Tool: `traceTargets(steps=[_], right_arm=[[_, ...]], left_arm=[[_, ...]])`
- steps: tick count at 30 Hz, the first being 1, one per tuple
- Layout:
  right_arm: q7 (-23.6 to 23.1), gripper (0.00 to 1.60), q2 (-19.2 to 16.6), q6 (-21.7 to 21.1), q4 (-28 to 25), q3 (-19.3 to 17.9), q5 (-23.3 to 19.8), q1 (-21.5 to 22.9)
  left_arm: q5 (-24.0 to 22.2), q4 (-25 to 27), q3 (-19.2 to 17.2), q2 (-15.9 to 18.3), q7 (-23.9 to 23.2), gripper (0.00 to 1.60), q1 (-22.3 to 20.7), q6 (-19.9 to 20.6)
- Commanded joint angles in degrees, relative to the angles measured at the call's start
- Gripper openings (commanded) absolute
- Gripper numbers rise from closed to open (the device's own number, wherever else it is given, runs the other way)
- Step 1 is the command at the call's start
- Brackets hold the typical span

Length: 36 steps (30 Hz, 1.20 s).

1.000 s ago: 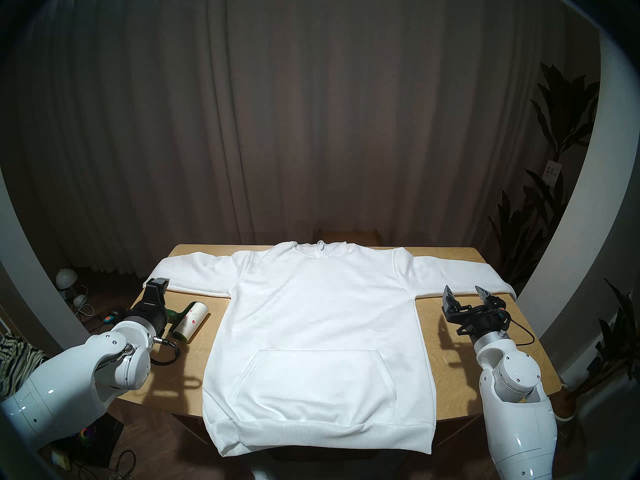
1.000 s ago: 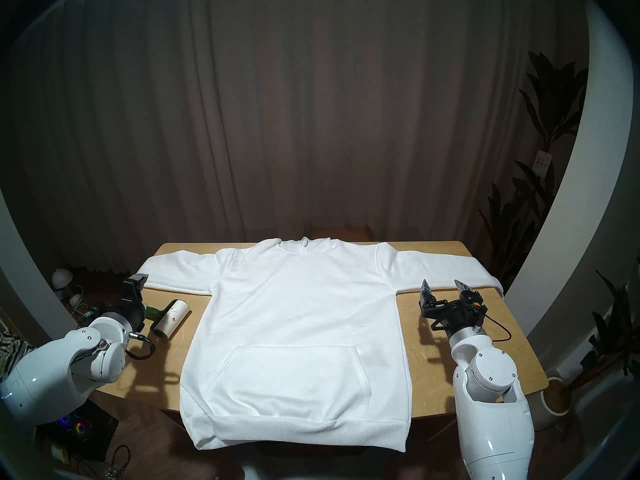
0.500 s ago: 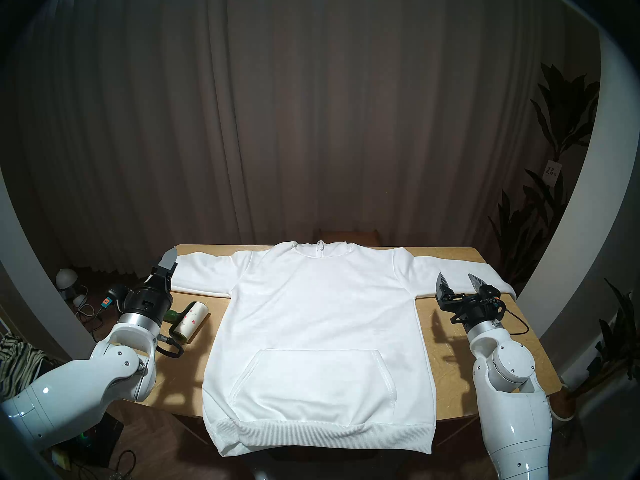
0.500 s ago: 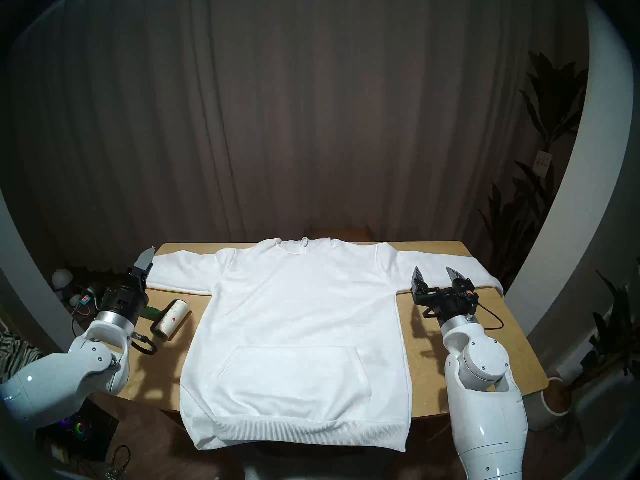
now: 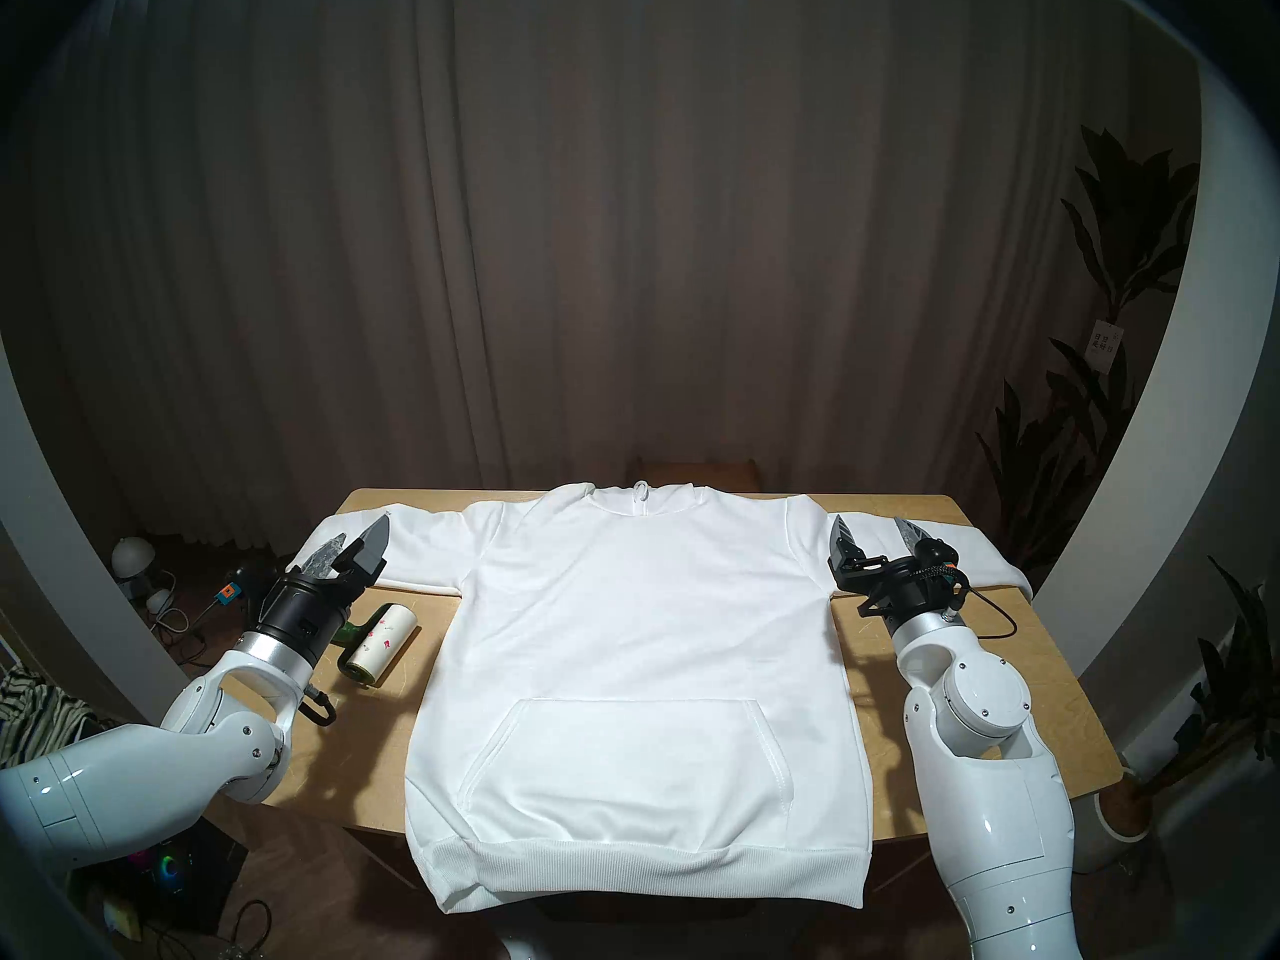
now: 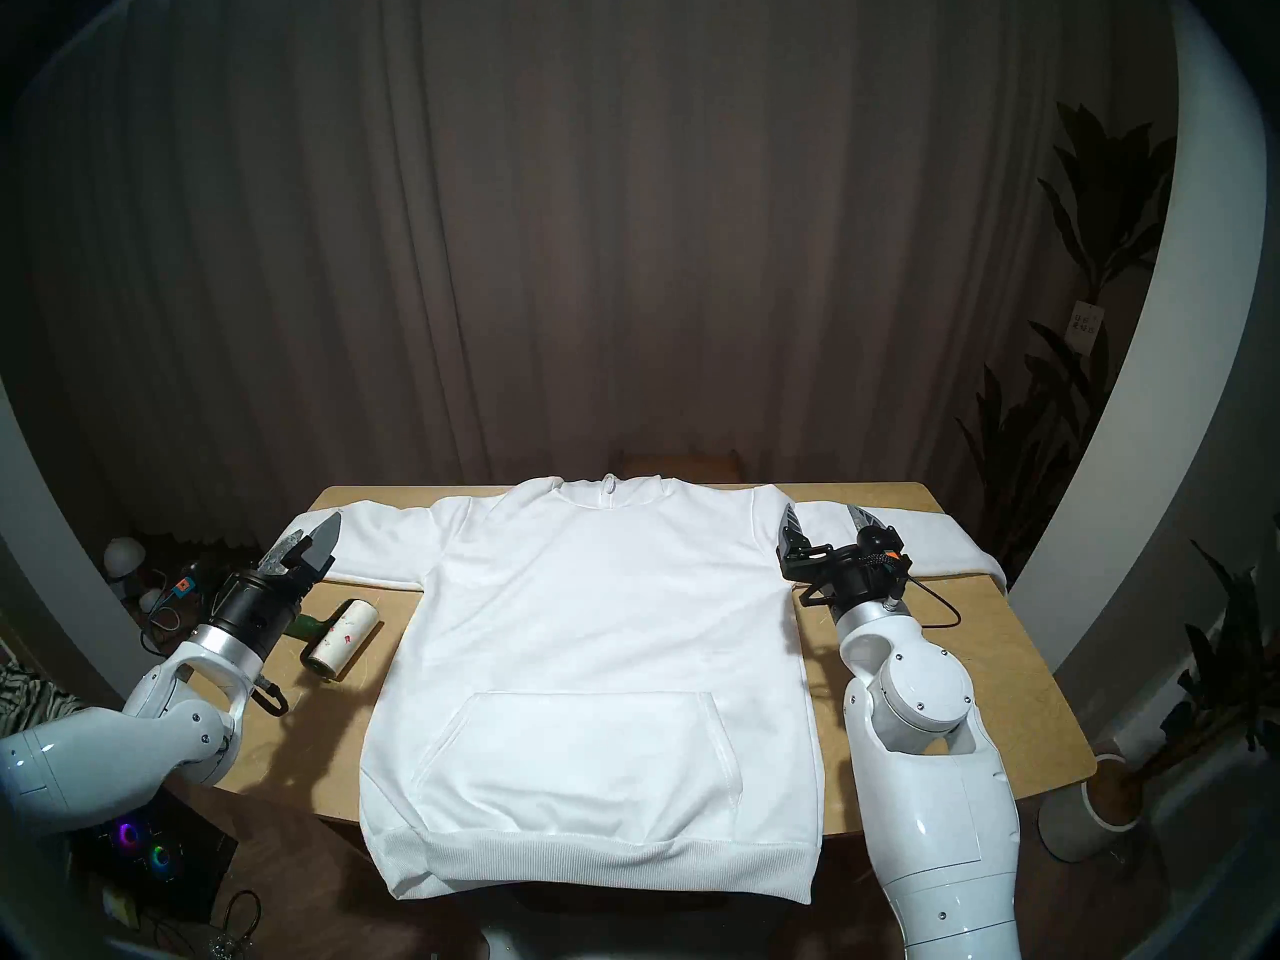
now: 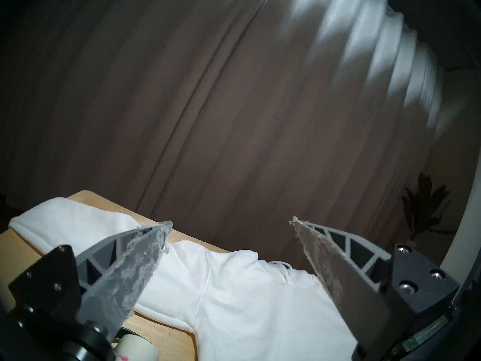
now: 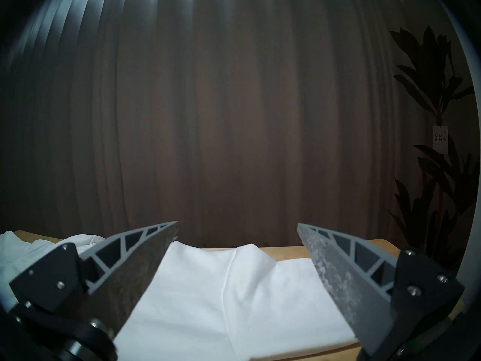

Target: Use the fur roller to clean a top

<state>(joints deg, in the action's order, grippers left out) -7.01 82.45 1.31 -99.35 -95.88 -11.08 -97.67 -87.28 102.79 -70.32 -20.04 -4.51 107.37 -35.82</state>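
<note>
Tabletop: both arms now higher, fwd

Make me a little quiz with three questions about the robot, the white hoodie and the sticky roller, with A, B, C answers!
1. Where does the fur roller lie?
A. inside the hoodie pocket
B. on the table, by the left side of the top
C. on the floor

2. What colour is the roller's handle?
A. dark green
B. yellow
C. blue

3. What is the left gripper doing?
A. squeezing the roller
C. pinching a sleeve
B. open, holding nothing

Answers:
1. B: the roller rests on bare wood between the left arm and the top's body, apart from the pocket.
2. A: the curved handle beside the white paper roll shows dark green.
3. B: the left wrist view shows the fingers spread wide with only air between them; the right gripper is open and empty too.
</note>
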Motion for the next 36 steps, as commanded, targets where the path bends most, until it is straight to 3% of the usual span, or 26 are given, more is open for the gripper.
traceTargets(steps=[1,24,36], right_arm=[[0.4,1.60,0.2,0.1,0.1,2.4,1.7,4.3],[4.2,1.60,1.7,-0.9,8.8,7.8,6.3,12.0],[6.8,1.60,3.2,-0.4,15.9,10.1,8.2,16.1]], left_arm=[[6.5,-1.3,0.4,0.5,1.1,1.60,-4.9,1.3],[26.4,-7.6,7.2,-6.6,8.8,1.60,-12.7,6.1],[39.8,-11.5,10.7,-13.3,15.9,1.60,-18.8,9.1]])
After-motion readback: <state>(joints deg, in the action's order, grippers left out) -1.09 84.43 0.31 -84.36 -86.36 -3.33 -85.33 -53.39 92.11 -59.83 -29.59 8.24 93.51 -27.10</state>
